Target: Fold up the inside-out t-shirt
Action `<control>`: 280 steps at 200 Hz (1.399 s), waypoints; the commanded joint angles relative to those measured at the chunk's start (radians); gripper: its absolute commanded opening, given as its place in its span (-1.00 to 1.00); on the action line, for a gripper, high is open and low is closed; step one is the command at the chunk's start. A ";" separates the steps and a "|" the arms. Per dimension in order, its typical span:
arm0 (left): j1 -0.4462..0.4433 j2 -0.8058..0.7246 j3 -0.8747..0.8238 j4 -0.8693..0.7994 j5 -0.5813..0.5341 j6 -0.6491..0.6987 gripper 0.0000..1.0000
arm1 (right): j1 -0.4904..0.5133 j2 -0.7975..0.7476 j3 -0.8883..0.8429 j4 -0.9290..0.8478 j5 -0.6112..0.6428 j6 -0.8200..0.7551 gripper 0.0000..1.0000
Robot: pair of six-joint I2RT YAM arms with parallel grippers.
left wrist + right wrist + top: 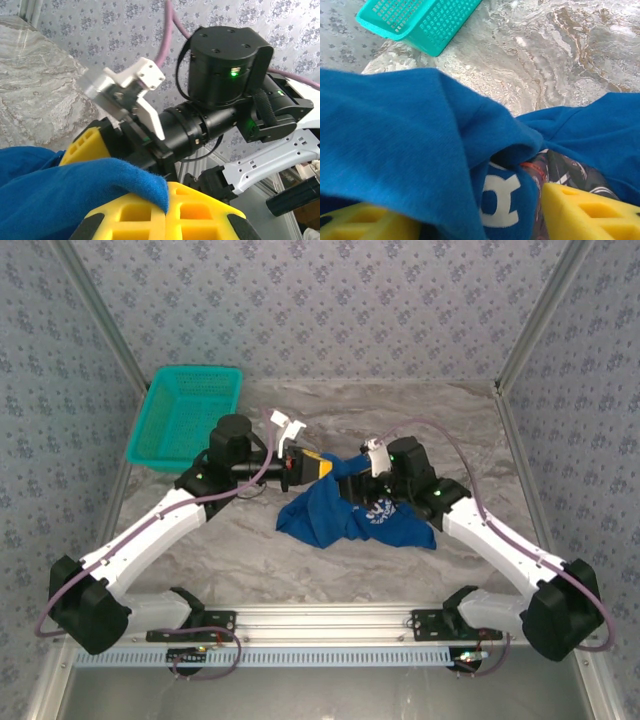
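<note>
The left gripper (167, 200) pinches an edge of the royal-blue soft cotton t-shirt (322, 520) between pressed-together yellow fingers, while the right gripper (480, 205) stands spread, cloth draped over one finger.

There is one royal-blue soft cotton t-shirt (345, 518), one teal plastic mesh basket (185, 415) and one grey marble-patterned table (300, 562). Two white-and-black robot arms are counted, the left arm (150, 530) and the right arm (500, 540), and two yellow-fingered grippers, the left gripper (167, 199) and the right gripper (470, 210).
</note>
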State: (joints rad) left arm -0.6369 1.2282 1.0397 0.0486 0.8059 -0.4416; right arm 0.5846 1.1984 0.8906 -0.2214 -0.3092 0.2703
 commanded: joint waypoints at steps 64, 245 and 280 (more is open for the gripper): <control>-0.007 -0.086 -0.048 -0.141 -0.242 0.125 -1.00 | -0.172 -0.015 -0.063 0.383 -0.397 0.338 -0.97; 0.025 0.086 0.049 -0.358 -0.710 0.101 -0.05 | -0.239 -0.046 -0.007 0.407 -0.776 0.276 -1.00; 0.026 -0.167 -0.153 -0.109 -0.496 0.148 0.37 | -0.242 -0.026 -0.003 0.405 -0.745 0.271 -1.00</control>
State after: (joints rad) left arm -0.6151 1.2255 0.9733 -0.2459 0.1410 -0.3424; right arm 0.3508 1.1614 0.8455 0.1493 -1.0775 0.5529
